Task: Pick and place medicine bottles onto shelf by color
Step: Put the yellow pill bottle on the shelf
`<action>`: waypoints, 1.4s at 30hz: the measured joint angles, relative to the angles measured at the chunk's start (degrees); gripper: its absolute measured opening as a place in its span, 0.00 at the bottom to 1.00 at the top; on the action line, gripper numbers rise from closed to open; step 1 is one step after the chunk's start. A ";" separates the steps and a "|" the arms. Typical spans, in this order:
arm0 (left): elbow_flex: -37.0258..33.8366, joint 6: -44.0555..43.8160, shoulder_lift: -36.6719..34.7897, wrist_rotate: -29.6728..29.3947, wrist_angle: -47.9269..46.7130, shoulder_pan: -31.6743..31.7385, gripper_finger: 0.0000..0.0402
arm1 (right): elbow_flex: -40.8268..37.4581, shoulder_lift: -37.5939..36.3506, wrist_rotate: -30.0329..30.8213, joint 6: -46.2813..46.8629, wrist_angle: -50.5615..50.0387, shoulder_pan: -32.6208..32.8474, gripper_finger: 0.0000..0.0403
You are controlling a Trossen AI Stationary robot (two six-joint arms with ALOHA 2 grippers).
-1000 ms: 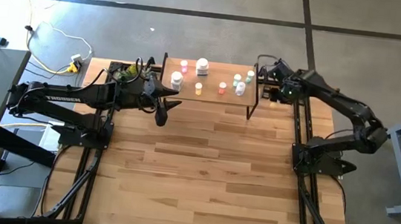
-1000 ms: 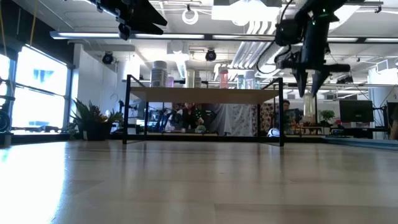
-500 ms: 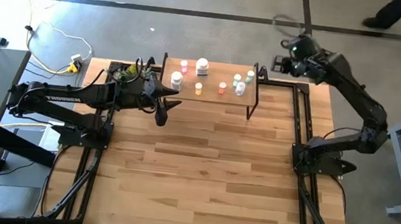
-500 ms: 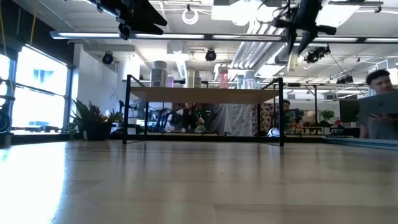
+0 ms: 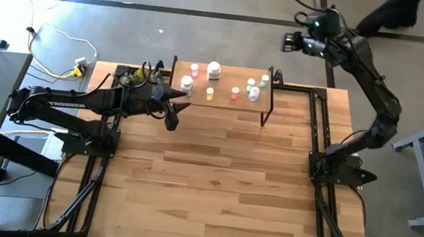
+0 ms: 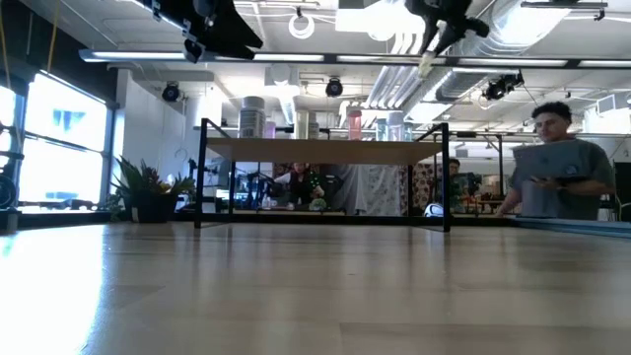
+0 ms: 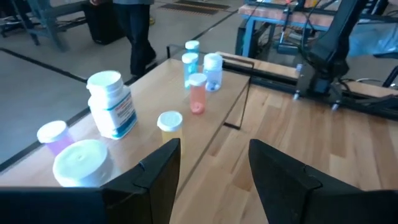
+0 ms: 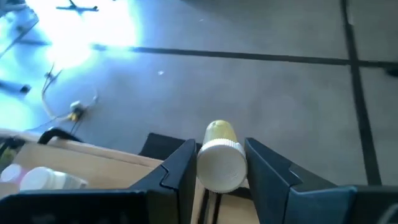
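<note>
The light-wood shelf (image 5: 221,102) stands at the table's far edge. Several medicine bottles stand upright on it: a large white one (image 7: 112,102), a yellow one (image 7: 169,124), an orange one (image 7: 197,93), and pink, green and small white ones. My left gripper (image 5: 179,111) hovers open and empty at the shelf's left end. My right gripper (image 5: 291,42) is raised high past the shelf's far right corner. It is shut on a yellow bottle with a white cap (image 8: 221,158). My right gripper pinches the yellow bottle at its white cap end (image 8: 221,169) between its two fingers (image 8: 180,168). The bottle lies along the fingers with its yellow body pointing away from the wrist. It is lifted clear, high above the shelf.
A leafy green plant-like object (image 5: 129,78) sits at the table's far left corner beside the left arm. A person (image 6: 562,173) stands beyond the table on the right. The bare plank tabletop (image 5: 213,182) stretches toward the near edge.
My right gripper has risen from beside the shelf's right end to well above it. It has tipped from pointing down to a shallower slant, with the yellow bottle still in its fingers. A person has walked into view behind the table.
</note>
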 joint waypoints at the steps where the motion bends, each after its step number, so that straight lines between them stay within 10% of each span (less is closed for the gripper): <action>1: 0.00 0.02 0.00 -0.34 -0.45 0.00 0.45 | 1.36 1.37 -0.91 -0.97 0.02 0.08 0.27; 17: 0.02 -1.04 0.02 -2.51 -3.82 0.00 0.45 | 19.78 21.10 -10.55 -14.81 -10.95 2.98 0.27; 42: 0.02 -1.06 0.02 -2.54 -5.71 0.00 0.45 | 20.07 30.95 -18.26 -18.52 -11.72 13.39 0.27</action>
